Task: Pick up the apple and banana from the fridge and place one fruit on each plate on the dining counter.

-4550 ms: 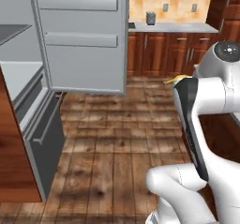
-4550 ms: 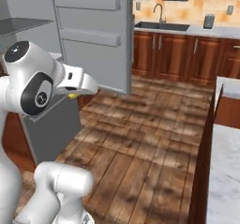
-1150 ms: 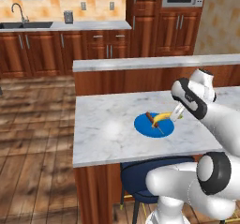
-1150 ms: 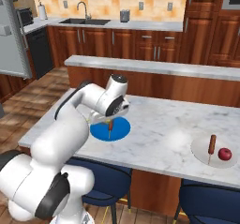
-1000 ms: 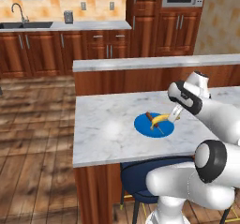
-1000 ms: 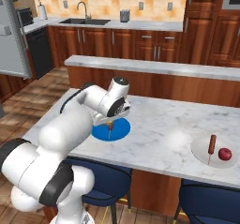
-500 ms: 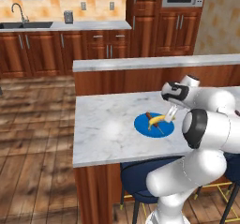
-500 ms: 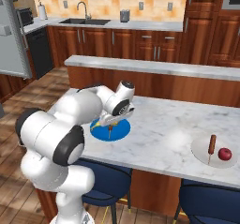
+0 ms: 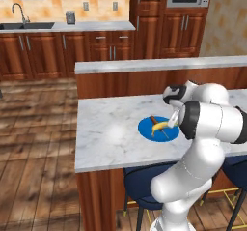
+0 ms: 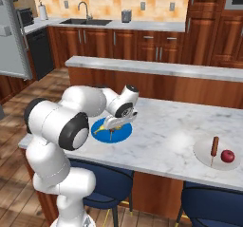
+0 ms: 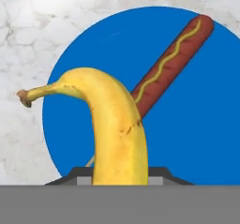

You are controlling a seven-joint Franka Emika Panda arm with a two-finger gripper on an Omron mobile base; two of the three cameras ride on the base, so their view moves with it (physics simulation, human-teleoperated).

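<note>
Robot arm (image 10: pixel 71 121): glossy white, rounded shell segments joined by dark grey to black circular joint bands. Links are thick and tubular, swelling at each joint. The wrist section (image 9: pixel 176 92) carries a black collar.

A yellow banana (image 11: pixel 117 129) rises from the bottom centre of the frame, its stem curling toward the left edge. Behind it lies a bright blue plate (image 11: pixel 197 124) on the marbled bench (image 11: pixel 28 40), with a brown sausage on a stick (image 11: pixel 173 61) slanting toward the upper right.
</note>
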